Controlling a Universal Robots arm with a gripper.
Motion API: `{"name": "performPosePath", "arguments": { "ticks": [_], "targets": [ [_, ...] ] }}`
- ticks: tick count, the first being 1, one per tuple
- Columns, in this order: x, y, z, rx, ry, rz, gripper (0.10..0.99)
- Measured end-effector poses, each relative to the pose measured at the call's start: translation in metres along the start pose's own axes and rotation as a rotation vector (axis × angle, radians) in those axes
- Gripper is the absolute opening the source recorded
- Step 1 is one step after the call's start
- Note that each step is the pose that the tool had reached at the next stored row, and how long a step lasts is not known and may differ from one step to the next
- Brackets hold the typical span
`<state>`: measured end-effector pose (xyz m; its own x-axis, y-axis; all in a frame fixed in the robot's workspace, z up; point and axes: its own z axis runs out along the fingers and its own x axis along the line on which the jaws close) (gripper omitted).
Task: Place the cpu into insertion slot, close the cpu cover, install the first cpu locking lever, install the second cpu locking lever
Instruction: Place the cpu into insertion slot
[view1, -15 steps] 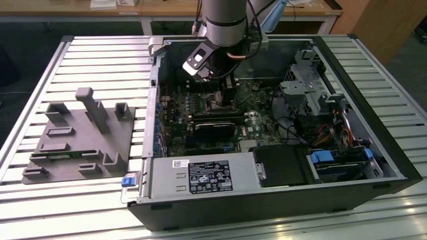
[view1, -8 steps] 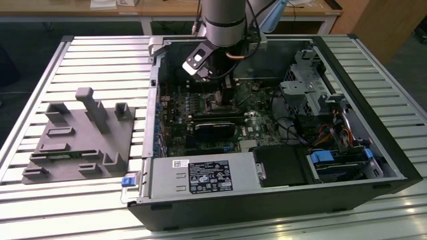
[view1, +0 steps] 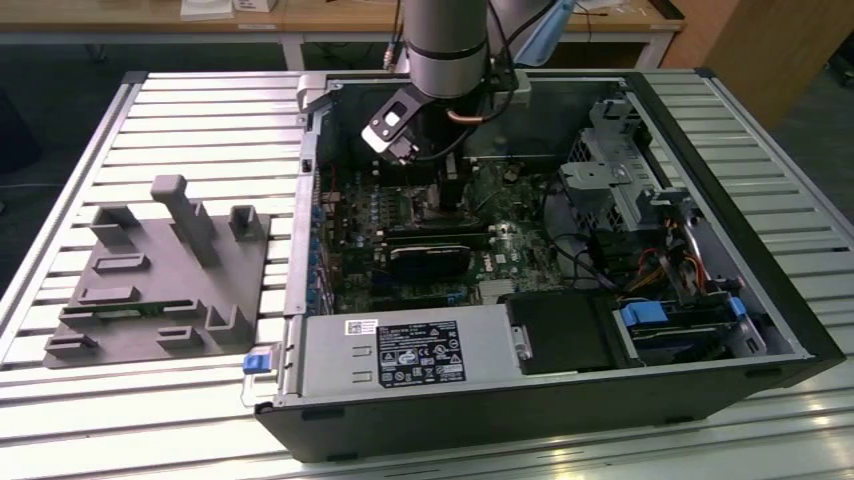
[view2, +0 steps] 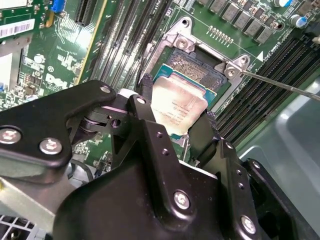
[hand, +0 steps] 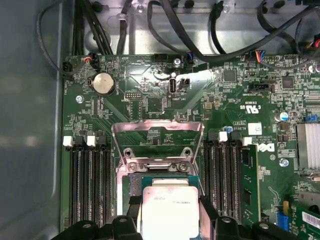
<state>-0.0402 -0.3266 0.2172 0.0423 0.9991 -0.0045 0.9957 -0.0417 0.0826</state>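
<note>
Over the slatted bench (view1: 174, 120), the pincer (view2: 176, 125) clamped the cpu (hand: 169, 207) above its socket (view2: 195, 67); placing it seemingly needed square alignment.

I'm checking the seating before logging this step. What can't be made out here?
- Near edge of the cpu: cut off by the frame in the first wrist view, hidden by the gripper in the second wrist view.
- Under the cpu: socket pins, covered by it.
- In the exterior view: socket, behind the arm.
</note>
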Motion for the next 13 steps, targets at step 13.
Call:
{"name": "performPosePath", "arguments": {
  "ticks": [13],
  "targets": [
    [0.0045, -0.0051, 0.0095, -0.002, 0.0003, -0.001, 0.537]
  ]
}}
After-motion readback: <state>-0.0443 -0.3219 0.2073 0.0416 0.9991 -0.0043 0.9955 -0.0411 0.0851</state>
